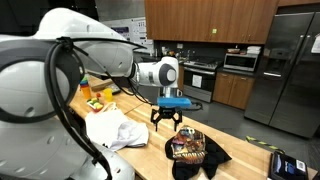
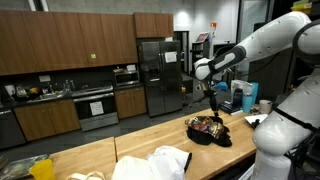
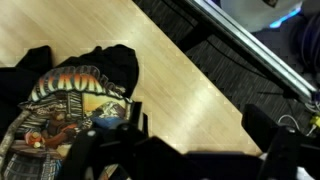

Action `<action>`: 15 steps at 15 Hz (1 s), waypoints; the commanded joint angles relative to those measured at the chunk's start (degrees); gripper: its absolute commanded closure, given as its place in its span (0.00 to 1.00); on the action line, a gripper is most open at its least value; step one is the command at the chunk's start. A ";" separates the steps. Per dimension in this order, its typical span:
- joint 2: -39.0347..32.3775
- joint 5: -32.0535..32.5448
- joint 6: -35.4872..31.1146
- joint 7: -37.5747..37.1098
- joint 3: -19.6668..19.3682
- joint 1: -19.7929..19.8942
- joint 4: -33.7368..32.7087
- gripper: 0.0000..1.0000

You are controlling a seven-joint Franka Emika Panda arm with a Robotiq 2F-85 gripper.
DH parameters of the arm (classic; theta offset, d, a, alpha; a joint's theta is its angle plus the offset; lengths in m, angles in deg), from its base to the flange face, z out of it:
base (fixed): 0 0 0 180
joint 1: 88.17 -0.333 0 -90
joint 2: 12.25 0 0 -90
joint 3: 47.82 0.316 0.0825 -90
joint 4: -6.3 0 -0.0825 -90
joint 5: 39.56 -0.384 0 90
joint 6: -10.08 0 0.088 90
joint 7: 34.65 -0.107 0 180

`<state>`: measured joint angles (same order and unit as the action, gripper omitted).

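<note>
Pincer: the pincer (image 1: 166,123) (image 2: 212,108) hangs in the air over the counter with its fingers pointing down. In the wrist view (image 3: 190,150) it fills the lower edge as a dark blur.
Pincer state: released, with the jaws spread wide and nothing between them.
Shirt: a black shirt (image 1: 196,150) (image 2: 208,131) (image 3: 70,100) with a colourful print lies crumpled just below the pincer. It sits a little off to one side and is not touching the fingers. In the wrist view the print faces up, and one finger is over the shirt's edge while the other is against the dark floor just past the counter's edge.
Counter: a light wooden counter (image 1: 240,135) (image 2: 135,148) (image 3: 190,80) lies under the pincer and carries the shirt.
White cloth: a rumpled white cloth (image 1: 113,128) (image 2: 160,162) lies on the same counter. It is near the pincer, on the far side from the shirt, and apart from the shirt.
Yellow thing: a yellow thing (image 1: 96,101) sits beyond the white cloth, farther from the pincer. It looks like a cup.
Fridge: a steel fridge (image 1: 285,70) (image 2: 155,75) stands well behind the pincer, across the room.
Oven: an oven (image 1: 200,78) (image 2: 96,106) stands against the back wall, far from the pincer and under dark wooden cabinets (image 1: 210,18) (image 2: 65,40).
</note>
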<state>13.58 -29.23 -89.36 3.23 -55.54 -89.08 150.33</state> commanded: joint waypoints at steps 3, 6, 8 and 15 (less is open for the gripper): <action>1.10 1.91 0.38 4.57 -1.44 0.53 0.61 0.00; 0.58 3.06 -4.79 1.84 -1.22 1.28 1.77 0.00; -2.11 1.57 -10.32 -2.82 -1.51 1.80 2.31 0.00; -11.83 1.87 -42.62 -17.60 -2.02 5.52 6.10 0.00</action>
<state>4.95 -26.51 -122.73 -9.57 -57.49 -84.85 155.92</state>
